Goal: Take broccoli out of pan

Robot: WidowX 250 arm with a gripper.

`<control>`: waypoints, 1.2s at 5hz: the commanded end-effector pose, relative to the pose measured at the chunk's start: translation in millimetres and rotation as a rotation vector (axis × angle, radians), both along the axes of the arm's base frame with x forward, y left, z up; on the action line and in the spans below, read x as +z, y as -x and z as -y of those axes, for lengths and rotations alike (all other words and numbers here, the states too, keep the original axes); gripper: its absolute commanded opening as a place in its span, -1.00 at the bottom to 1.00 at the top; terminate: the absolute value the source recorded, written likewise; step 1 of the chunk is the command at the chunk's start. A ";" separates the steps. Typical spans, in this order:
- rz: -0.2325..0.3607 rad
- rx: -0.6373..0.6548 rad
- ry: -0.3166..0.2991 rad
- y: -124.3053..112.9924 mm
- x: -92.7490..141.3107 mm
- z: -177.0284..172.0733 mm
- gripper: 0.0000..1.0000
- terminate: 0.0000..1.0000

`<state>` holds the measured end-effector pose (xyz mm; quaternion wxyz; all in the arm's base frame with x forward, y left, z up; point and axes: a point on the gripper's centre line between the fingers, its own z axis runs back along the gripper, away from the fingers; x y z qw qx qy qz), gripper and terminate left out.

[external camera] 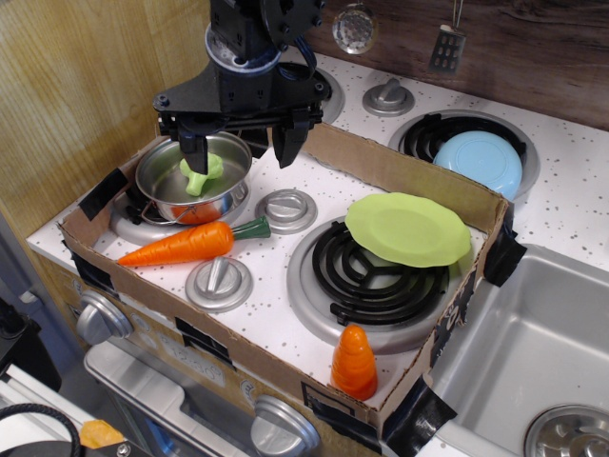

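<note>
On the left burner of the toy stove stands the pan (195, 181), a small shiny steel pot, and the broccoli (201, 173) lies inside it, its light-green head up toward the far rim and its short stem pointing down toward the bottom. Directly above the pan hangs the black gripper (242, 152); its two fingers are spread wide apart, the left finger (194, 152) reaching down over the pan just beside the broccoli head, the right finger (286, 145) outside the pan rim, and nothing is held between them. Whether the left finger touches the broccoli I cannot tell. In front of the pan an orange toy carrot (190, 245) lies on the white speckled surface (276, 319), its green top pointing right, and it is just beside the pan's base. Near it are two flat grey knob discs, one in front (219, 283) and one behind (285, 210). Further right, a lime-green plate (407, 228) rests tilted on the black coil of the big burner (366, 281). An orange ridged cone (354, 362) stands at the front cardboard wall (238, 357). Beyond the cardboard, a light-blue plate (479, 160) lies on the back burner, and a steel sink (533, 352) is at the far right.
</note>
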<state>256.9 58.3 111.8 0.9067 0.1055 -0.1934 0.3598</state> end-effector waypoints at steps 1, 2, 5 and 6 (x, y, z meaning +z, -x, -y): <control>0.000 0.000 0.000 0.0 0.0 0.0 1.00 -1.00; -0.025 -0.251 -0.088 3.3 5.3 -26.7 1.00 -1.00; -0.141 -0.739 -0.206 -17.3 20.9 -77.9 1.00 -1.00; -0.184 -0.834 -0.135 -26.4 4.8 -84.5 1.00 -1.00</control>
